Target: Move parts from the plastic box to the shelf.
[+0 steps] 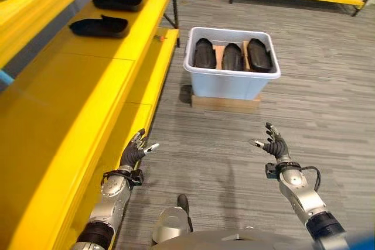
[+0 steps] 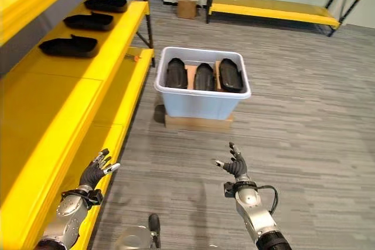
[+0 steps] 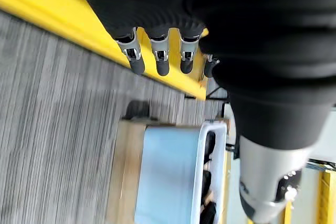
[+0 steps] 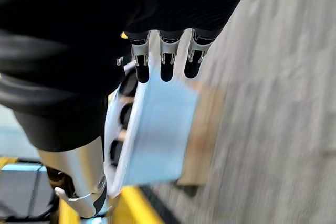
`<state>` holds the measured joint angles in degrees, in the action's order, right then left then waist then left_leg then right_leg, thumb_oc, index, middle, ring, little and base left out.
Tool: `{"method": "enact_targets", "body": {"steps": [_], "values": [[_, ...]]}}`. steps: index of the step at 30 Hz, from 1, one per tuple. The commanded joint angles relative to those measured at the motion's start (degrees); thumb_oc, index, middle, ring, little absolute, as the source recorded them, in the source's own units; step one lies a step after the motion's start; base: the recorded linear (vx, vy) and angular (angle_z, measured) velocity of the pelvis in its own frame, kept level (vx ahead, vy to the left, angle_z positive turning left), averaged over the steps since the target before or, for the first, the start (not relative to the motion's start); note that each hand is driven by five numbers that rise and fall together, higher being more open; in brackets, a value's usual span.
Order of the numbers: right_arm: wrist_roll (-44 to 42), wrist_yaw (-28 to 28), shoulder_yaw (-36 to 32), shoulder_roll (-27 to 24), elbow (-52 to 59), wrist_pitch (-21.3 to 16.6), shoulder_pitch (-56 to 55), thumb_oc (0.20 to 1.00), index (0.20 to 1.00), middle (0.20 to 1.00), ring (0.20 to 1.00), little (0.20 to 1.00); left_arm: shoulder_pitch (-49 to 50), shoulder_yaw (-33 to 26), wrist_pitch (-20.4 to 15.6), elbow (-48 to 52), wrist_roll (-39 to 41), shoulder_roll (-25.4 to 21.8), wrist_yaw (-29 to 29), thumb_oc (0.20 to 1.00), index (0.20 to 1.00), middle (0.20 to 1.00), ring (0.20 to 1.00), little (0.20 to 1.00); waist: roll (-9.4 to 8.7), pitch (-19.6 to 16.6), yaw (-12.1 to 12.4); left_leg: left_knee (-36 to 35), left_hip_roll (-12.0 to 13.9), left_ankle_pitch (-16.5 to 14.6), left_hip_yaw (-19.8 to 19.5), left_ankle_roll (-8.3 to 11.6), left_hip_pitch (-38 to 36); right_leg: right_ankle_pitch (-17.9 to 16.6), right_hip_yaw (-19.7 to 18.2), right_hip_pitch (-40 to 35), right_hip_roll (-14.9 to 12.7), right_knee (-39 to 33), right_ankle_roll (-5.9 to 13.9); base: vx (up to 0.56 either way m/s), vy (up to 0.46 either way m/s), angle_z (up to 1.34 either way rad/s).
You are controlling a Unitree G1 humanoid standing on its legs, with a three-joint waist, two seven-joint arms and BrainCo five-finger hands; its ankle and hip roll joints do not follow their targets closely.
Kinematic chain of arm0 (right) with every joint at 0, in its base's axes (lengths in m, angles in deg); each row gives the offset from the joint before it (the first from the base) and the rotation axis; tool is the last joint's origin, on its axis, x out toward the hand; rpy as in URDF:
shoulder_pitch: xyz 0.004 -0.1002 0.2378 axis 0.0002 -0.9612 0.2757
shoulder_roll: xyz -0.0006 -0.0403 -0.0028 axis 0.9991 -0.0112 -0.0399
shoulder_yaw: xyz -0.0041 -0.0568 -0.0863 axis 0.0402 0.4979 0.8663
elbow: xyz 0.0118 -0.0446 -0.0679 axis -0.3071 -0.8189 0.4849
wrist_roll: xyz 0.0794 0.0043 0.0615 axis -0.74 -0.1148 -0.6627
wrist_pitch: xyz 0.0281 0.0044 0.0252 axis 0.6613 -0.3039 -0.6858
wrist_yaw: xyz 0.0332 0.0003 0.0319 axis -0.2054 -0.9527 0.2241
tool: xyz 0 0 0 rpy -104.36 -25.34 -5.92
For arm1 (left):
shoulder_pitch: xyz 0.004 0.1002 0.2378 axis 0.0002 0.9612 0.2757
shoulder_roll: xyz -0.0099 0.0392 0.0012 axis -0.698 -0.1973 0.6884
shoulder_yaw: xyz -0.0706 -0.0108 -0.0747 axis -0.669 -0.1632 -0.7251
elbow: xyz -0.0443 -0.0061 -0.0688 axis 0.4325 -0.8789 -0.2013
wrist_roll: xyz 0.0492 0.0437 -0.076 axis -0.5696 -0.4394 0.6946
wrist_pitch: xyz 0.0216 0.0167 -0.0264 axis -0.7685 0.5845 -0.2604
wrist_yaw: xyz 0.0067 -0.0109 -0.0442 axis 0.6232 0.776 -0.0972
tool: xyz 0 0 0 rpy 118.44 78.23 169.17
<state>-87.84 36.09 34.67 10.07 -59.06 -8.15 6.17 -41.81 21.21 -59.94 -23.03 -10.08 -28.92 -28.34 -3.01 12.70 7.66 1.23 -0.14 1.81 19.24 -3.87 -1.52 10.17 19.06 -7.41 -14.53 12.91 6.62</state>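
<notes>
Yellow shelf, long, along the robot's left; three black parts lie in a spaced row on its far stretch, the near stretch bare, presumably kept free for more. Pale plastic box, on a flat wooden board on the floor ahead, holds three more black parts side by side between brown dividers. Left hand beside the shelf edge and right hand well short of the box, both spread and empty, apparently readied for a two-handed reach.

Box stood on a board on the floor, right of the shelf. Three parts lay in it; three on the shelf.
</notes>
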Motion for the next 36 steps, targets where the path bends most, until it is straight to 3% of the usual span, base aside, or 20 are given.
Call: {"method": "enact_targets", "body": {"steps": [1, 5, 6, 7, 8, 9, 12, 14, 16, 19, 21, 25, 28, 31, 33, 36], "values": [[-0.9, 4.2, -2.0, -1.7, 1.4, -3.6, 0.9, 1.0, 1.0, 1.0, 1.0, 1.0, 0.7, 0.8, -2.9, 3.5, -3.0, 0.2, -2.3, 1.0, 1.0, 1.0, 1.0, 1.0, 2.08, -1.6, 1.3, 7.0, 2.1, -3.7, -3.5, 2.19, 6.9, 0.4, -0.8, -1.7, 5.2, 1.0, -1.89, 0.09, 0.258, -0.19], [-1.2, 5.9, -1.7, -0.2, 0.4, -4.6, 3.7, 1.0, 1.0, 1.0, 1.0, 1.0, 1.3, 2.3, -1.2, 2.2, -0.8, 0.5, -7.1, 1.0, 1.0, 1.0, 1.0, 1.0, 1.33, -3.0, 2.4, 8.1, -2.3, -6.8, -5.6, -1.65, 6.4, -2.4, -2.4, -0.8, 4.6, 7.5, 0.05, 0.17, 0.406, -0.14], [-1.5, 6.3, -1.4, 0.1, 0.2, -4.3, 4.3, 1.0, 1.0, 1.0, 1.0, 1.0, 1.1, 3.0, -0.9, 2.1, -0.6, 0.7, -8.1, 1.0, 1.0, 1.0, 1.0, 1.0, 1.27, -3.5, 2.8, 7.0, -3.5, -7.1, -5.3, -2.8, 5.7, -4.2, -1.4, 0.2, 4.3, 11.8, 0.92, 0.14, 0.436, -0.04], [-1.8, 7.8, -1.3, 0.5, 0.1, -3.5, 5.0, 1.0, 1.0, 1.0, 1.0, 1.0, 1.6, 4.3, -1.7, 1.8, -0.5, 1.0, -8.4, 1.0, 1.0, 1.0, 1.0, 1.0, 1.39, -4.0, 2.5, 4.1, -5.1, -7.8, -4.0, -4.49, 3.5, -8.7, -0.3, 4.3, 4.9, 18.9, 2.04, 0.15, 0.319, -0.09], [-1.4, 7.5, -1.2, 0.3, -0.3, -4.2, 5.3, 1.0, 1.0, 1.0, 1.0, 1.0, 1.5, 4.9, -2.0, 2.0, 0.7, 1.2, -6.9, 1.0, 1.0, 1.0, 1.0, 1.0, 1.9, -3.2, 1.0, 4.0, -4.2, -8.0, -3.7, -3.19, 1.7, -7.0, 0.0, 7.9, 6.6, 12.2, 0.98, 0.14, 0.175, -0.07], [-1.2, 6.9, -1.4, 0.0, -0.2, -4.3, 5.4, 1.0, 1.0, 1.0, 1.0, 1.0, 1.3, 4.9, -1.8, 2.2, 0.5, 1.3, -6.5, 1.0, 1.0, 1.0, 1.0, 1.0, 1.96, -2.8, 0.7, 3.8, -3.8, -8.0, -3.6, -2.19, 0.8, -7.4, 0.9, 8.5, 6.4, 7.0, 0.58, 0.1, -0.07, -0.32], [1.0, 4.3, -2.2, -0.9, 0.1, -4.6, 5.5, 1.0, 1.0, 1.0, 1.0, 1.0, 0.4, 5.3, -0.8, 3.4, 0.1, 1.3, -5.0, 1.0, 1.0, 1.0, 1.0, 1.0, 2.14, -1.9, -0.4, 2.6, -3.1, -8.2, -3.7, -0.12, -1.8, -13.3, 1.5, 11.1, 3.8, -3.5, 1.67, 0.1, -0.076, -0.32], [2.7, 4.3, -3.2, -1.1, 0.9, -6.1, 4.6, 1.0, 1.0, 1.0, 1.0, 1.0, -0.1, 7.7, -1.5, 4.3, -1.0, -0.1, -6.0, 1.0, 1.0, 1.0, 1.0, 1.0, 1.29, -0.7, -2.4, 2.9, -3.5, -12.3, -6.7, -0.22, -4.7, -22.3, -3.3, 16.7, -1.7, -11.4, 4.81, 0.32, -0.167, 0.32], [2.2, 4.9, -4.5, -0.9, 1.4, -6.1, 3.4, 1.0, 1.0, 1.0, 1.0, 1.0, 1.1, 8.6, -2.1, 4.4, -2.6, -0.8, -7.8, 1.0, 1.0, 1.0, 1.0, 1.0, 1.02, -0.1, -2.9, 3.8, -2.3, -14.0, -7.2, 0.15, -7.1, -23.8, -2.5, 17.1, -3.5, -15.4, 5.82, 0.49, -0.227, 0.54], [2.2, 5.7, -5.4, -2.2, 1.7, -5.0, 2.3, 1.0, 1.0, 1.0, 1.0, 1.0, 1.7, 9.4, -2.4, 3.6, -3.8, -0.6, -8.8, 1.0, 1.0, 1.0, 1.0, 1.0, 0.68, -0.4, -3.7, 5.9, -1.8, -14.6, -8.5, 0.45, -7.9, -22.3, -3.6, 14.6, -2.3, -16.8, 5.7, 0.6, -0.194, 0.37], [2.2, 11.3, -6.2, -2.8, 1.1, -3.0, 1.9, 1.0, 1.0, 1.0, 1.0, 1.0, 1.9, 10.1, -0.9, 4.1, -3.0, -0.3, -7.9, 1.0, 1.0, 1.0, 1.0, 1.0, 0.26, -1.0, -4.6, 7.6, -0.8, -15.1, -8.3, 1.09, -8.6, -19.9, -4.4, 12.7, -0.9, -13.6, 5.08, 0.78, -0.181, 1.02], [3.7, 21.7, -7.3, -3.8, -0.9, 0.5, 3.4, 1.0, 1.0, 1.0, 1.0, 1.0, 3.6, 10.3, 0.5, 6.4, -1.1, 0.4, -7.9, 1.0, 1.0, 1.0, 1.0, 1.0, 0.66, -2.5, -4.6, 7.8, 2.6, -15.0, -5.6, 3.01, -9.6, -16.0, -1.7, 11.6, 1.8, -8.6, 1.75, 0.54, -0.108, 0.05], [4.5, 25.2, -8.1, -4.8, -2.5, 0.9, 4.7, 1.0, 1.0, 1.0, 1.0, 1.0, 3.1, 11.8, -0.7, 6.0, -0.5, 1.0, -7.9, 1.0, 1.0, 1.0, 1.0, 1.0, 1.06, -2.4, -5.0, 10.6, 4.9, -15.3, -3.4, 4.2, -8.0, -13.8, -0.4, 12.3, 2.9, -6.7, -0.05, 0.32, -0.1, 0.28], [6.2, 26.7, -9.8, -6.3, -2.7, -1.1, 3.5, 1.0, 1.0, 1.0, 1.0, 1.0, 3.2, 13.1, -2.7, 5.2, 0.3, 2.4, -5.7, 1.0, 1.0, 1.0, 1.0, 1.0, 1.71, -2.3, -5.7, 19.1, 7.5, -10.4, -1.6, 7.04, -4.1, -10.9, 0.8, 9.6, 5.8, -8.1, -3.42, 0.35, -0.184, 0.11], [7.3, 26.1, -10.2, -6.7, -2.0, -1.8, 2.8, 1.0, 1.0, 1.0, 1.0, 1.0, 3.5, 12.7, -3.9, 5.1, 1.4, 2.7, -4.5, 1.0, 1.0, 1.0, 1.0, 1.0, 2.38, -2.7, -6.1, 21.1, 8.2, -10.4, -1.1, 8.15, -4.4, -9.4, 1.1, 8.4, 6.9, -8.8, -3.75, 0.24, -0.101, -0.33], [8.3, 24.3, -10.5, -7.1, -0.4, -2.1, 1.3, 1.0, 1.0, 1.0, 1.0, 1.0, 3.5, 11.2, -6.2, 4.8, 1.8, 2.8, -1.8, 1.0, 1.0, 1.0, 1.0, 1.0, 2.21, -3.6, -6.8, 25.3, 9.8, -7.4, 2.1, 9.82, -4.3, -9.1, 3.2, 7.3, 7.9, -11.4, -5.16, 0.14, -0.137, -0.03]]}}
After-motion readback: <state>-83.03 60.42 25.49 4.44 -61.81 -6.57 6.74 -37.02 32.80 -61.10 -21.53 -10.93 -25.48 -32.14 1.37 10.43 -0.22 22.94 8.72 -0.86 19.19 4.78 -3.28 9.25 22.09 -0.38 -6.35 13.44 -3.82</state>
